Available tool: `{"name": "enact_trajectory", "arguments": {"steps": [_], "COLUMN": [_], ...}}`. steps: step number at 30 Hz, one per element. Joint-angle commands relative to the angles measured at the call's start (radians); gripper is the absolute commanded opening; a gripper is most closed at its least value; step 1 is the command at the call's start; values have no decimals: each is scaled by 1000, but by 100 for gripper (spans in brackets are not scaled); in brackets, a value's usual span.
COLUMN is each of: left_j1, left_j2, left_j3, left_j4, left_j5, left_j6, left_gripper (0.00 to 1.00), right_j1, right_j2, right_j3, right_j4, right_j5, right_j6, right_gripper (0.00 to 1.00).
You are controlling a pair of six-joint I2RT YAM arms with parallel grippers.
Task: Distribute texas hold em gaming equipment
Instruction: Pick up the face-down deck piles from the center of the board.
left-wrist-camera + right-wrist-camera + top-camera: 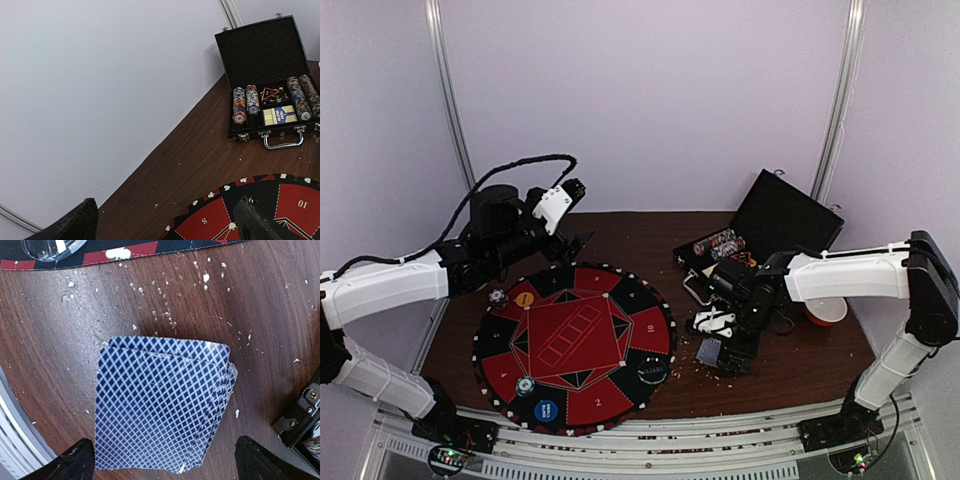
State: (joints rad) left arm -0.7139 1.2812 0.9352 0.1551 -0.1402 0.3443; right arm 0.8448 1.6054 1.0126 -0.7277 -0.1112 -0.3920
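Both claws gape; cards [162, 402] lie beside mat [140, 250].

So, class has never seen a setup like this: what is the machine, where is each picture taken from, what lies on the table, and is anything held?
Two white robot arms are bolted at the table's near edge. The overhead picture looks down from behind them; the other two come from cameras on each wrist.

On the brown table lie a round red-and-black mat, an open black case holding stacked poker chips, and a blue-backed deck of cards.

The left end effector is open and raised over the mat's far edge. The right end effector is open just above the cards. Neither holds anything.
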Motion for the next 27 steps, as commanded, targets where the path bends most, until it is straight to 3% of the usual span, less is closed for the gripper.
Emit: {"name": "enact_trajectory", "arguments": {"steps": [1, 22, 27], "left_j1": [7, 7, 6], "left_j2": [6, -2, -2], "left_j3": [-4, -8, -9], "left_j4": [23, 20, 22], "left_j5": [18, 31, 34], "left_j6": [10, 15, 16], "left_gripper": [98, 98, 98], "right_j1": [5, -9, -10], "right_j2": [14, 93, 94], "right_j3": [-10, -1, -16], "right_j4": [8, 7, -4], "right_j5": [45, -8, 20], "right_j6": [9, 24, 12], "right_gripper": [100, 100, 96]}}
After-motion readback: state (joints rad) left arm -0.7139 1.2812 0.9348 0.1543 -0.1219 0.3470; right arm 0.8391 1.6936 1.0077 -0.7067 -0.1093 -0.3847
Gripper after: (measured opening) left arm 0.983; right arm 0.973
